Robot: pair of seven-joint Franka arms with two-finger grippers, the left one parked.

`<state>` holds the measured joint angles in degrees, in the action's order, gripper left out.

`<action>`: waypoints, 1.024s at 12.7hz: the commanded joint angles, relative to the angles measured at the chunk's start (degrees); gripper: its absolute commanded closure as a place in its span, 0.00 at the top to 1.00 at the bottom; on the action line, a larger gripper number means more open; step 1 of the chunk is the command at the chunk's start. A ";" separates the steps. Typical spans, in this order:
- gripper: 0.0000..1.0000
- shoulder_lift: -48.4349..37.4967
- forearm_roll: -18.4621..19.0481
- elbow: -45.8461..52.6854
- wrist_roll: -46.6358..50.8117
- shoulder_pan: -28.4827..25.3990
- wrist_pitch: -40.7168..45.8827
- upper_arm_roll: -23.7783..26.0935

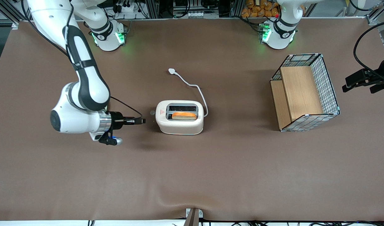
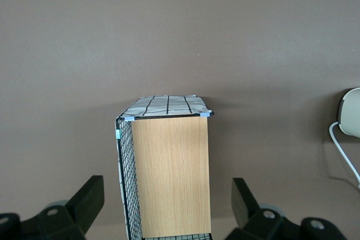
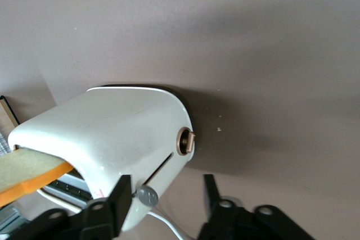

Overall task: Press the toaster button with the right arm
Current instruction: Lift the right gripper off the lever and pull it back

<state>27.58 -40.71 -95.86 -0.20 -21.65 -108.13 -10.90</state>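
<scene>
Hidden or cut off:
- right arm [image 1: 82,84]: upper links cut by top edge of front view
- gripper [image 3: 166,198]: finger bases out of frame in wrist view
- toast [image 3: 25,173]: cut by frame edge, lower part hidden in toaster [image 3: 112,139]
- toaster button [image 1: 152,112]: tiny speck in front view, left of centre

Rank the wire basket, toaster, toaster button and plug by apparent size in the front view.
1. wire basket
2. toaster
3. plug
4. toaster button

The plug and the button look close in size. The right arm's gripper sits beside the button, apart from it.
</scene>
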 commanded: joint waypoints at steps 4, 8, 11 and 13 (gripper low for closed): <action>1.00 -4.62 10.98 4.89 0.37 0.20 9.07 -5.71; 1.00 -8.93 19.26 3.93 0.28 0.47 11.43 -8.51; 1.00 -13.76 26.71 1.48 -0.85 0.64 11.80 -9.75; 1.00 -16.93 30.06 -0.29 -1.91 1.51 11.53 -9.84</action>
<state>15.46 -14.10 -92.29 -0.88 -20.77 -96.07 -21.11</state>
